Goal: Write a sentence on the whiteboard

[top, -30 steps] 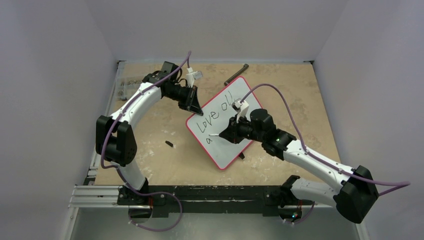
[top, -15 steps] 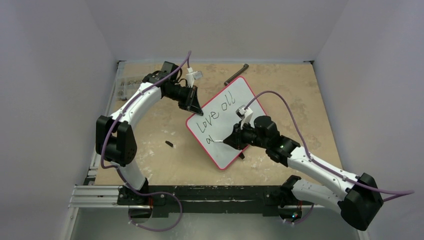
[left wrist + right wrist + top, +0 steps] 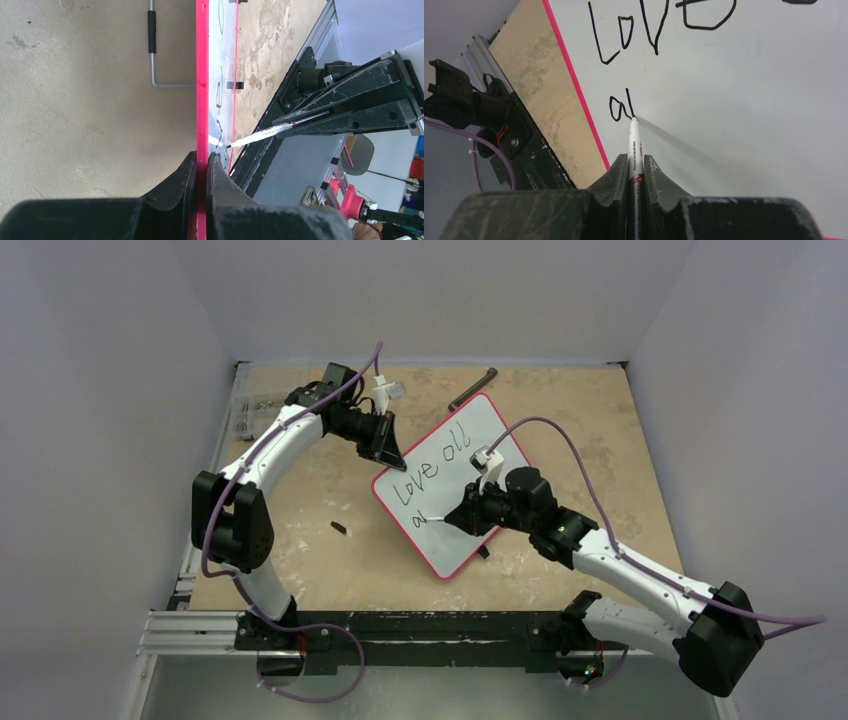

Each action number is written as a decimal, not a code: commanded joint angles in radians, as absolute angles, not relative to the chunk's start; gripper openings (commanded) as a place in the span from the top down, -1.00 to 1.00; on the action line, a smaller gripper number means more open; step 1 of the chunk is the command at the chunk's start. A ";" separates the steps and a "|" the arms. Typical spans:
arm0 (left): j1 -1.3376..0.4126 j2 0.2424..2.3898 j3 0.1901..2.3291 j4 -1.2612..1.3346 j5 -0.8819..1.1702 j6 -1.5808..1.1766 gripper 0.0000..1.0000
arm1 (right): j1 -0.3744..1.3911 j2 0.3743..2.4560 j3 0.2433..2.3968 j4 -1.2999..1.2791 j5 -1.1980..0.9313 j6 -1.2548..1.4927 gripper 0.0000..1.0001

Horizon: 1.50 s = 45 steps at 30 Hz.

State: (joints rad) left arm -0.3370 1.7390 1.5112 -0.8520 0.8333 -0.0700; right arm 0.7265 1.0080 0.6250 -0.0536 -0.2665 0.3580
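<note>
The marker (image 3: pixel 633 137) sits tight between the two fingers of the right gripper (image 3: pixel 634 161), which is closed on it; its tip touches the whiteboard (image 3: pixel 749 110) at the foot of the stroke just after the small "a"; the sentence (image 3: pixel 626 30) reads "Love oll" on top, with a new word only begun under it. To do this step well, the tip should press lightly and move in small, slow curves, so the thin lines do not skip or smear; the new letters should lean like the line above. The left gripper (image 3: pixel 201 162) is closed on the board's red rim; it should hold firm so the board cannot slide; the board lies turned at a slant in the middle of the table (image 3: pixel 300 490), between the two arms.
</note>
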 commanded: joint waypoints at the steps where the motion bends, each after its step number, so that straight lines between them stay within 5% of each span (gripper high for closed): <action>1: -0.348 1.690 1.529 -0.830 0.783 -0.038 1.00 | 0.725 1.042 0.703 -0.034 -0.213 0.345 1.00; 45: -0.350 1.686 1.529 -0.830 0.783 -0.038 1.00 | 0.725 1.049 0.737 -0.064 -0.162 0.341 1.00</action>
State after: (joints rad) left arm -0.3420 1.7294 1.5112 -0.8539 0.8333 -0.0715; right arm 0.7261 1.0302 0.7399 -0.0971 -0.1673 0.3534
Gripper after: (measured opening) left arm 0.042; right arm 0.091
